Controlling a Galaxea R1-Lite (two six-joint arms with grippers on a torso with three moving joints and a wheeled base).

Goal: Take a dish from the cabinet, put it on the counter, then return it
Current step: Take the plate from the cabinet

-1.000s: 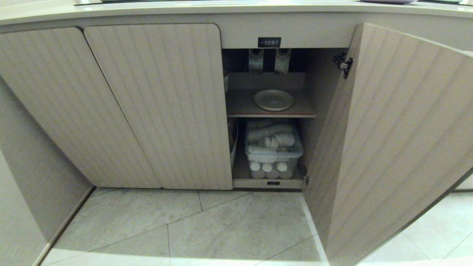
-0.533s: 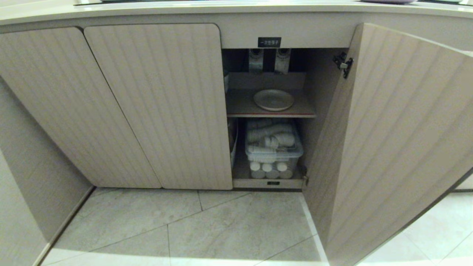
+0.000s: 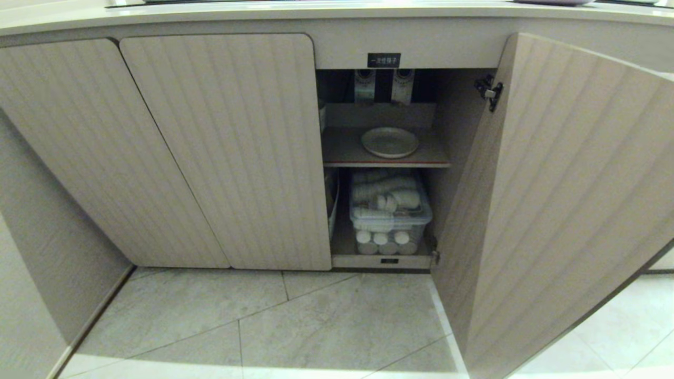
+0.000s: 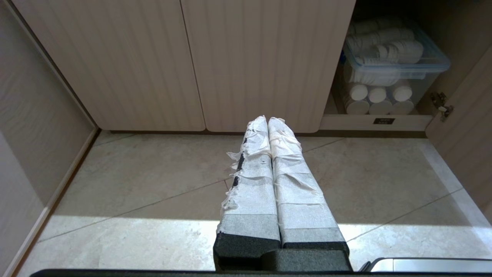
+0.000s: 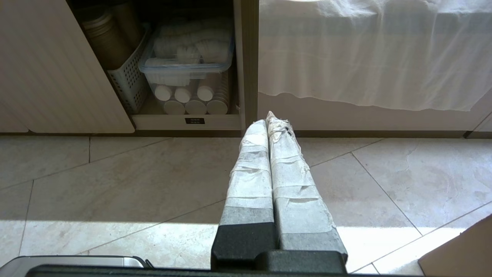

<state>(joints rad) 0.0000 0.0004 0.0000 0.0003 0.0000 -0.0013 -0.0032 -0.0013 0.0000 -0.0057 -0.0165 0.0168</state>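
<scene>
L gripper (image 4: 268, 120): we see the two tape-wrapped fingers (image 4: 251, 181) pressed together, nothing between them, hanging above the tiled floor (image 4: 153, 177) in front of the closed ribbed doors (image 4: 230, 57). R gripper (image 5: 269, 120): same, fingers (image 5: 292, 184) together, empty, over the floor near the foot of the cabinet's upright post. Neither arm shows in the head view.

Outward from there: cabinet (image 3: 221, 147) has its right-hand door (image 3: 568, 200) swung wide open; two left doors shut. We note the dish (image 3: 390, 142) lying flat on the red-edged upper shelf (image 3: 342, 152), toward the shelf's right half, untouched. Below it, a clear lidded bin (image 3: 389, 213) w/ rolled white items, sitting on the bottom shelf. In the R wrist view, a white perforated basket (image 5: 128, 82) holding brown cylinders stands just beside the bin. Small black label (image 3: 384, 60) above the opening. Counter (image 3: 316, 10) runs along the top edge of the head view. White cloth (image 5: 365, 54) hangs beyond the post in the R wrist view.
</scene>
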